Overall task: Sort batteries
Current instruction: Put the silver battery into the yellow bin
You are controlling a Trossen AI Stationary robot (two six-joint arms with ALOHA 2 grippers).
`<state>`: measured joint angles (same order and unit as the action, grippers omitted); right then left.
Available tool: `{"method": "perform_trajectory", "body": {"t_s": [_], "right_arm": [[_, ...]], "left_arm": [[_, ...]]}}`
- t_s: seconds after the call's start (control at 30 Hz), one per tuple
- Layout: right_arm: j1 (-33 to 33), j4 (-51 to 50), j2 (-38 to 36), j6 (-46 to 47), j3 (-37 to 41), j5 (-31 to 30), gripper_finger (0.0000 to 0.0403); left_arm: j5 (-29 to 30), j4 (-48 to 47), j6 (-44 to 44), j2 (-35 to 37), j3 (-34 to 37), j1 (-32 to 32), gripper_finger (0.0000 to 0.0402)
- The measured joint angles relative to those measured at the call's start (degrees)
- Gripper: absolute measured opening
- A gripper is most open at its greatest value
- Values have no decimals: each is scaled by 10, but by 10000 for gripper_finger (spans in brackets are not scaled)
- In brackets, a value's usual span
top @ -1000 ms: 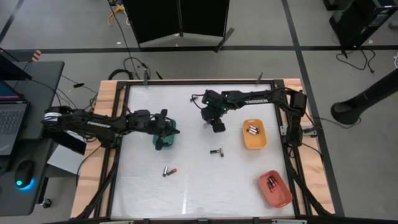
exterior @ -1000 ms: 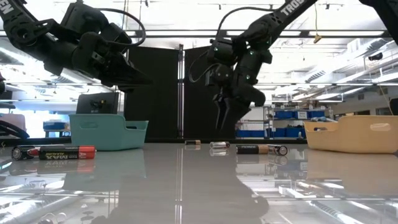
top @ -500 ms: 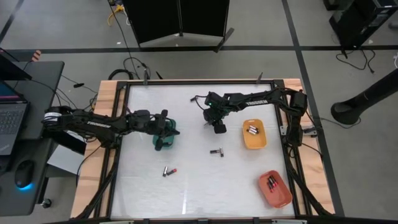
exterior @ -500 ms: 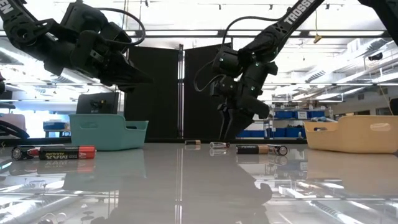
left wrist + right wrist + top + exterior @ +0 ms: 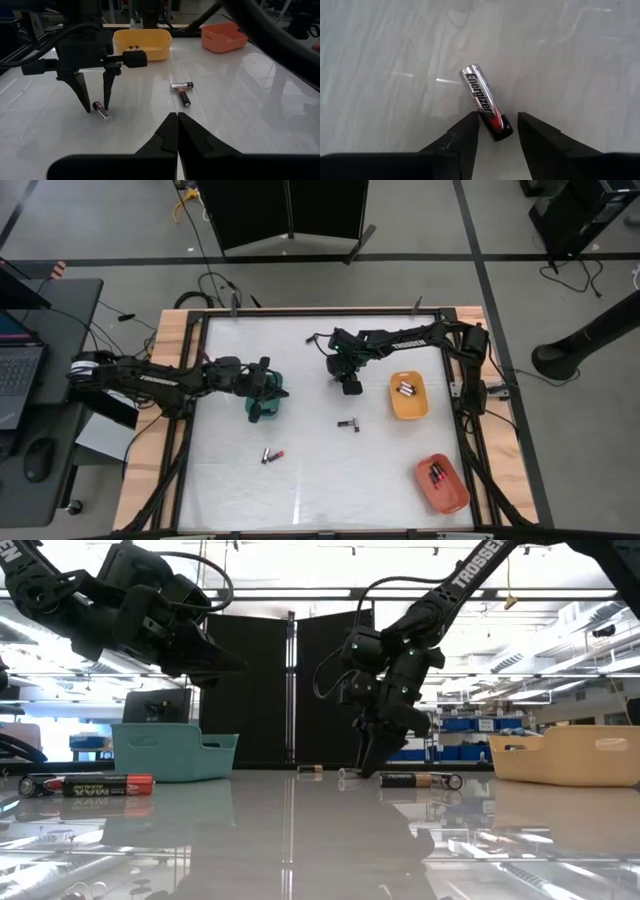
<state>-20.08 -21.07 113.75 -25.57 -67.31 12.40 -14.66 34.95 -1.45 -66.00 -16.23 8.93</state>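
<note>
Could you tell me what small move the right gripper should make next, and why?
Probably close on the battery. The right gripper is down at the table with its fingers open on either side of the red end of the silver battery, which lies flat and is not yet pinched. The left gripper waits shut by the green tray.

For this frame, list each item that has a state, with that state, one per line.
Right end effector: open, down at the table, fingers astride a battery.
Silver battery: lying flat between those fingers, not lifted.
Left end effector: shut, empty, hovering over the green tray.
Yellow tray: holds batteries.
Red tray: holds batteries.
Other loose batteries: lying on the table.
</note>
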Motion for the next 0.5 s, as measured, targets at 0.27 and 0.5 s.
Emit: {"method": "perform_trajectory", "body": {"t_s": [0.27,0.5], "right_arm": [[1,-5,-22,16,2,-10,63],[38,-38,-59,6,4,-109,55]], "left_arm": [[1,-1,-2,0,0,0,8],[13,-1,3,0,0,0,8]]}}
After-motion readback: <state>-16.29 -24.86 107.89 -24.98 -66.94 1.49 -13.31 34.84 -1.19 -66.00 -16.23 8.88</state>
